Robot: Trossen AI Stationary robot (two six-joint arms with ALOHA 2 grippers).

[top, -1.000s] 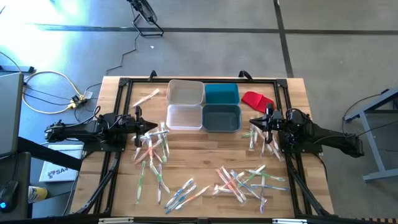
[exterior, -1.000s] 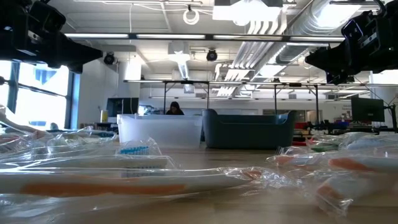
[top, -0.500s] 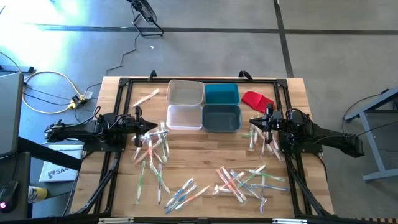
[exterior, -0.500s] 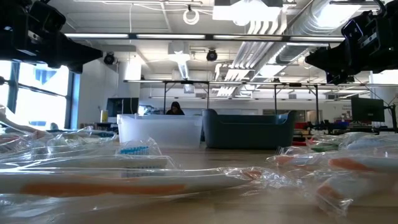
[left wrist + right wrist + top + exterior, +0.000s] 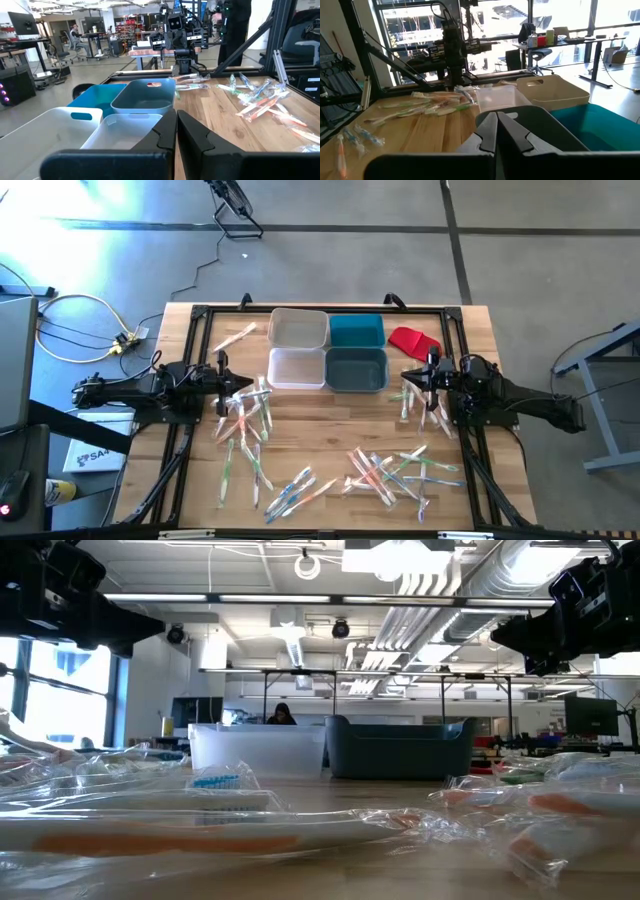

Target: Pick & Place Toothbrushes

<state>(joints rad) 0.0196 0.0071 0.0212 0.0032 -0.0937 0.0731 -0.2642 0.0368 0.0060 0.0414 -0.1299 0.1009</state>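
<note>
Wooden table top (image 5: pixel 330 420) is seen from above, and nothing on it has been moved in the last second. Both arms are held just where they were, so no brush has been picked up yet and the sorting has not been started.

On the left side, the left gripper (image 5: pixel 221 381) is held above the table with its fingers clenched, and nothing is held between them. A pile of toothbrushes (image 5: pixel 245 415) is spread just beside it and right under its tip, running toward the near edge. One lone toothbrush (image 5: pixel 236 336) lies apart, near the far left corner.

In the middle, four bins are set side by side in a square: a cream bin (image 5: pixel 298 328), a white bin (image 5: pixel 296 368), a teal bin (image 5: pixel 357 331) and a grey bin (image 5: pixel 356 369). No brush can be seen in any of them.

Nearer the front edge, a big heap of toothbrushes (image 5: pixel 390 472) is scattered, well apart from both claws.

On the right side, the right gripper (image 5: pixel 428 378) is also clenched on nothing. A few toothbrushes (image 5: pixel 410 398) lie just beside it. A red cloth (image 5: pixel 414 340) is seen near the far right corner.

It is judged that a claw must be opened and lowered before a brush can be grabbed.
</note>
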